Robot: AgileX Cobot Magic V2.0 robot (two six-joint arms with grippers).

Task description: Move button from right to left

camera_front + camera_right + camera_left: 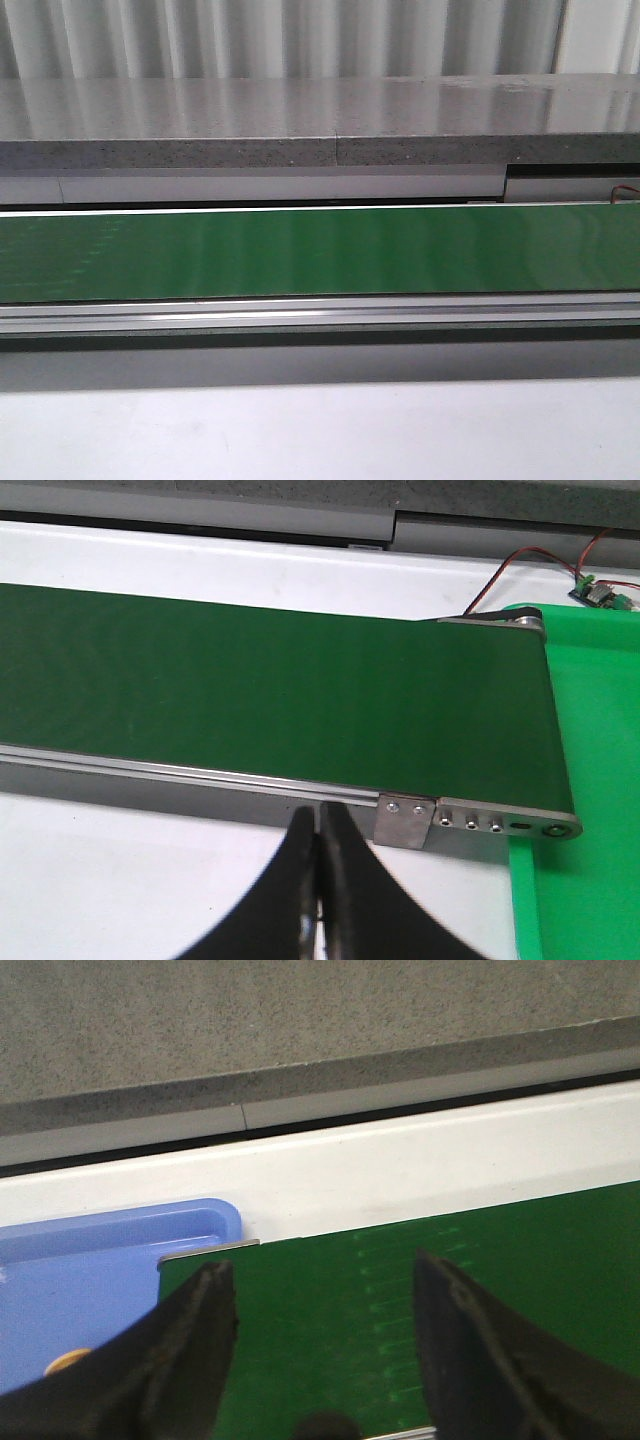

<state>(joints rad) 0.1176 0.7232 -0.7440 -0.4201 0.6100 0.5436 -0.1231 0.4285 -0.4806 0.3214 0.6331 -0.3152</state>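
A small yellow-orange rounded patch, apparently the button's head [68,1360], shows in the blue tray [100,1260]. My left finger hides the rest of it. My left gripper [322,1266] is open and empty, above the left end of the green conveyor belt [400,1290], right beside the tray. My right gripper [318,816] is shut with nothing between its fingers. It hangs over the white table just in front of the belt's [250,690] right end. Neither gripper shows in the front view, and no button lies on the belt [320,255] there.
A green tray [590,780] lies past the belt's right end, with a small circuit board and red wires [598,592] behind it. A metal rail with a bolted bracket [406,822] runs along the belt's front. A grey stone ledge [300,125] stands behind the conveyor.
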